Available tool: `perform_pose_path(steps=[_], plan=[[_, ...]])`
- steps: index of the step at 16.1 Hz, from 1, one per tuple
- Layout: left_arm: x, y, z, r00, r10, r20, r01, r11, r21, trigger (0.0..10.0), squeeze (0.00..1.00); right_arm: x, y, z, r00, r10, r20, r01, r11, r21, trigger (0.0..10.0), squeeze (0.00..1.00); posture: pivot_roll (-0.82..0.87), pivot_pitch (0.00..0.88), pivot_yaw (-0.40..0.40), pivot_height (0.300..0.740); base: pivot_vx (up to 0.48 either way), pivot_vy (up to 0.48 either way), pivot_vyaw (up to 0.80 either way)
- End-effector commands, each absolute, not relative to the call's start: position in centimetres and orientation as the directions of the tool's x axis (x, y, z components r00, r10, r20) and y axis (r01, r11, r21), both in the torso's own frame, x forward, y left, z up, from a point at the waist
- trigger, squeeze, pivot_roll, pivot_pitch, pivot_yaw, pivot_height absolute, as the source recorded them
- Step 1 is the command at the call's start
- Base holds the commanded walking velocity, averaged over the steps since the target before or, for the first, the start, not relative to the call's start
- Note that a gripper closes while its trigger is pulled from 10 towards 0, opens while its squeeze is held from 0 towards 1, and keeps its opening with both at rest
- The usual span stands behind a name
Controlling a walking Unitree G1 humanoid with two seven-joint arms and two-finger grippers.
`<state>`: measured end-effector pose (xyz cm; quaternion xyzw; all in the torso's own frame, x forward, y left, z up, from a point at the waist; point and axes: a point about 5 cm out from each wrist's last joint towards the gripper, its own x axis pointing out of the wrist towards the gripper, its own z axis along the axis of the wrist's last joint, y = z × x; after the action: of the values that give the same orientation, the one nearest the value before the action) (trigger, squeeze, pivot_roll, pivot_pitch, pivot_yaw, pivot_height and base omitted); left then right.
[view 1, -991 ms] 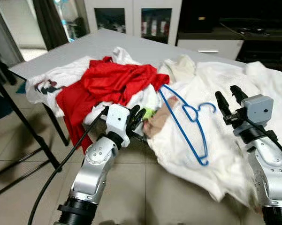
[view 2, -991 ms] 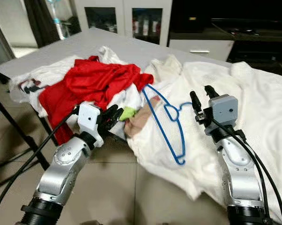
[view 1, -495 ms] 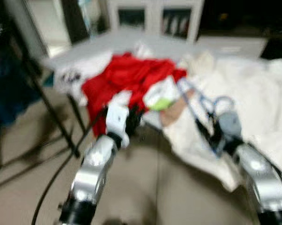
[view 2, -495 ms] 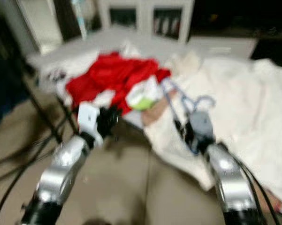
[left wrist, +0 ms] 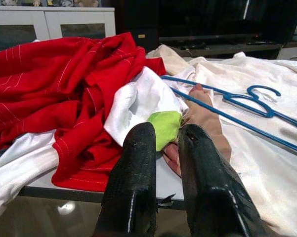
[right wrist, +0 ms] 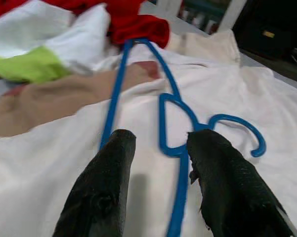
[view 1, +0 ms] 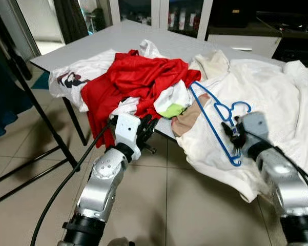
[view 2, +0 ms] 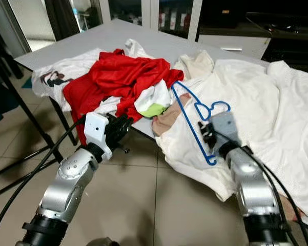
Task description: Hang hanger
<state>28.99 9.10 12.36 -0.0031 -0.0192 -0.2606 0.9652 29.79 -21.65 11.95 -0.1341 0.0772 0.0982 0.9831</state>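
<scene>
One thin blue plastic hanger lying flat on the big cream/white garment on the grey table, hook end pointing to the right. My right gripper is right over it w/ fingers spread apart, one black finger on each side of the hanger's neck, not clamped on anything. Left gripper hangs at the table edge, its 2 fingers nearly together w/ a narrow gap, holding nothing, pointed at a white cloth w/ a lime green patch. Clothes count: 1 crumpled red shirt, 1 white printed tee at the table's left corner, 1 tan/pink piece beside the hanger. 1 black cable runs along my left arm.
</scene>
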Motion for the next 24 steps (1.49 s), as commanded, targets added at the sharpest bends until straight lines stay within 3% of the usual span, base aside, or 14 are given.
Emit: perform_pose_path(steps=[1,5,15,17,21,22,23,24], plan=[[29.1,9.0,12.4,0.863,-0.504,0.034,0.504,0.864,0.008,10.0,0.00,30.0,-21.8,11.7,0.969,0.151,-0.197,-0.195,0.954,-0.227,10.0,0.00,0.06,0.010,0.013,0.740,0.000,0.000,0.00],[29.2,8.9,12.3,0.850,-0.527,0.016,0.526,0.850,0.026,10.0,0.00,30.6,-21.9,9.7,0.947,0.097,-0.307,-0.135,0.985,-0.105,10.0,0.00,0.06,0.007,0.012,0.740,0.000,0.000,0.00],[29.4,8.7,12.1,0.843,-0.538,0.006,0.538,0.842,0.036,10.0,0.00,31.9,-24.4,11.0,0.963,-0.042,-0.266,0.039,0.999,-0.017,10.0,0.00,0.06,0.001,0.012,0.740,0.000,0.000,0.00],[29.4,8.6,12.1,0.840,-0.543,0.004,0.542,0.839,0.036,10.0,0.00,31.8,-24.6,10.1,0.946,-0.050,-0.319,0.049,0.999,-0.011,10.0,0.00,0.06,0.000,0.011,0.740,0.000,0.000,0.00],[29.4,8.4,12.0,0.835,-0.550,-0.002,0.549,0.835,0.038,10.0,0.00,30.5,-22.9,6.3,0.838,0.083,-0.540,-0.045,0.995,0.084,10.0,0.00,0.06,0.000,0.012,0.740,0.000,0.000,0.00],[29.4,8.4,12.0,0.836,-0.549,-0.002,0.549,0.835,0.039,10.0,0.00,30.4,-22.5,5.7,0.817,0.116,-0.565,-0.029,0.987,0.160,9.3,0.00,0.07,0.000,0.012,0.740,0.000,0.000,0.00],[29.4,8.5,12.0,0.836,-0.549,-0.003,0.549,0.835,0.039,10.0,0.00,30.4,-22.4,5.7,0.817,0.120,-0.564,-0.026,0.985,0.172,9.3,0.00,0.07,0.000,0.012,0.740,0.000,0.000,0.00],[29.4,8.5,12.0,0.836,-0.548,-0.003,0.548,0.835,0.041,10.0,0.00,30.6,-22.6,6.0,0.827,0.121,-0.550,0.001,0.976,0.216,2.6,0.00,0.07,0.000,0.013,0.740,0.000,0.000,0.00]])
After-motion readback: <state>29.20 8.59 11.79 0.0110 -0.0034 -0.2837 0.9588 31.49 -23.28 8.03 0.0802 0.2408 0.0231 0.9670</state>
